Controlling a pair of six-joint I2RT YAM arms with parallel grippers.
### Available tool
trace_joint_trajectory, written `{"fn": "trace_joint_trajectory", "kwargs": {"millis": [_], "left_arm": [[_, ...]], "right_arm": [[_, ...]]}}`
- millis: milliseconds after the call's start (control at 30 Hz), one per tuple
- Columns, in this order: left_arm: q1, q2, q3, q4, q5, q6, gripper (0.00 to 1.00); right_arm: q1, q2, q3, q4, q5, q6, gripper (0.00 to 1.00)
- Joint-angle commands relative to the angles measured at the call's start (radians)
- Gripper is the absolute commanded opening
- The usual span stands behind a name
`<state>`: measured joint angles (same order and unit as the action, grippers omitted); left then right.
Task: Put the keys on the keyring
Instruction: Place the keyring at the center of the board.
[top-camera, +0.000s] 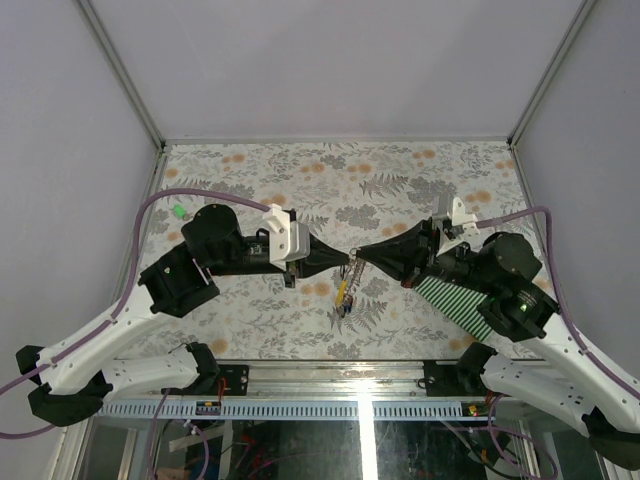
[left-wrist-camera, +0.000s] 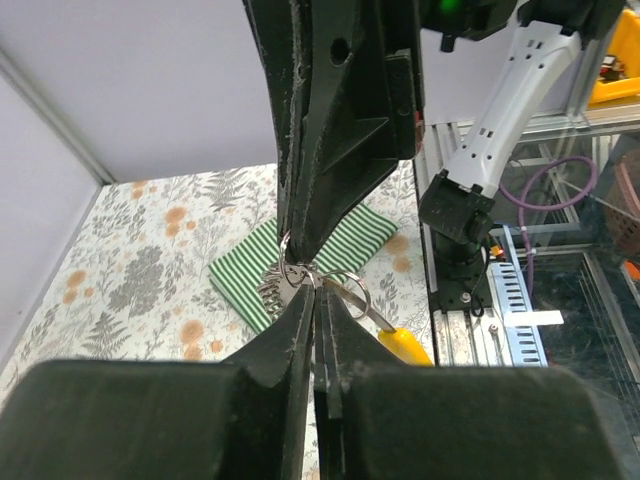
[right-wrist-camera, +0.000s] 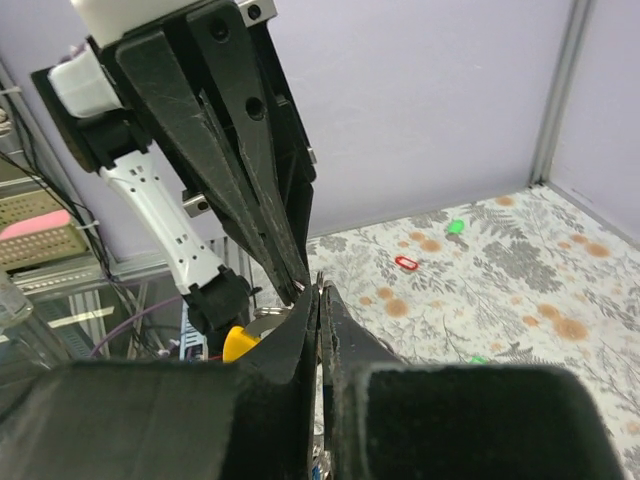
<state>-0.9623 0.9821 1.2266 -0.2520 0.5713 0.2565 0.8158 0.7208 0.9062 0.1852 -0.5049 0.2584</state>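
Observation:
My left gripper (top-camera: 349, 257) and right gripper (top-camera: 359, 255) meet tip to tip above the middle of the table. Both are shut on the silvery keyring (left-wrist-camera: 345, 291), which they hold in the air between them. A yellow-headed key (left-wrist-camera: 405, 345) hangs from the ring, and its head also shows in the right wrist view (right-wrist-camera: 234, 342). A small bunch of keys (top-camera: 343, 296) dangles below the tips. A loose red key (right-wrist-camera: 405, 263) and a green key (right-wrist-camera: 456, 227) lie on the floral table. The green key also shows at the far left in the top view (top-camera: 180, 210).
A green-and-white striped mat (top-camera: 455, 300) lies under the right arm and also shows in the left wrist view (left-wrist-camera: 240, 275). The floral table cover (top-camera: 400, 180) is bounded by grey walls on three sides. A metal rail (top-camera: 350, 385) runs along the near edge.

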Motion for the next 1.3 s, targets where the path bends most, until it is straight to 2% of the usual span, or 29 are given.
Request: {"fn": "trace_joint_trajectory", "kwargs": {"millis": [0, 67, 367, 533, 767, 833, 1033, 1133, 1267], "left_arm": [[-0.003, -0.01, -0.003, -0.018, -0.076, 0.01, 0.06], [-0.004, -0.012, -0.007, -0.02, -0.093, 0.008, 0.16], [-0.003, -0.065, -0.089, 0.056, -0.214, -0.061, 0.32], [-0.002, -0.092, -0.155, 0.116, -0.315, -0.168, 0.39], [0.02, -0.047, -0.197, 0.104, -0.57, -0.301, 0.53], [0.069, -0.029, -0.199, 0.097, -0.588, -0.339, 0.57], [0.298, 0.0, -0.239, 0.083, -0.517, -0.482, 0.64], [0.399, 0.008, -0.267, 0.054, -0.5, -0.531, 0.68], [0.476, -0.031, -0.314, 0.049, -0.509, -0.561, 0.75]], "right_arm": [[-0.001, 0.019, 0.083, -0.083, 0.085, -0.069, 0.0], [-0.002, 0.029, 0.097, -0.121, 0.082, -0.086, 0.0], [-0.001, 0.038, 0.134, -0.273, 0.16, -0.157, 0.0], [-0.001, 0.041, 0.141, -0.384, 0.208, -0.186, 0.0], [-0.001, 0.053, 0.171, -0.561, 0.273, -0.224, 0.0], [-0.001, 0.051, 0.167, -0.608, 0.284, -0.236, 0.0], [-0.002, 0.055, 0.178, -0.776, 0.34, -0.274, 0.0], [-0.002, 0.093, 0.208, -0.855, 0.372, -0.291, 0.0], [-0.001, 0.21, 0.238, -0.899, 0.359, -0.311, 0.0]]}}
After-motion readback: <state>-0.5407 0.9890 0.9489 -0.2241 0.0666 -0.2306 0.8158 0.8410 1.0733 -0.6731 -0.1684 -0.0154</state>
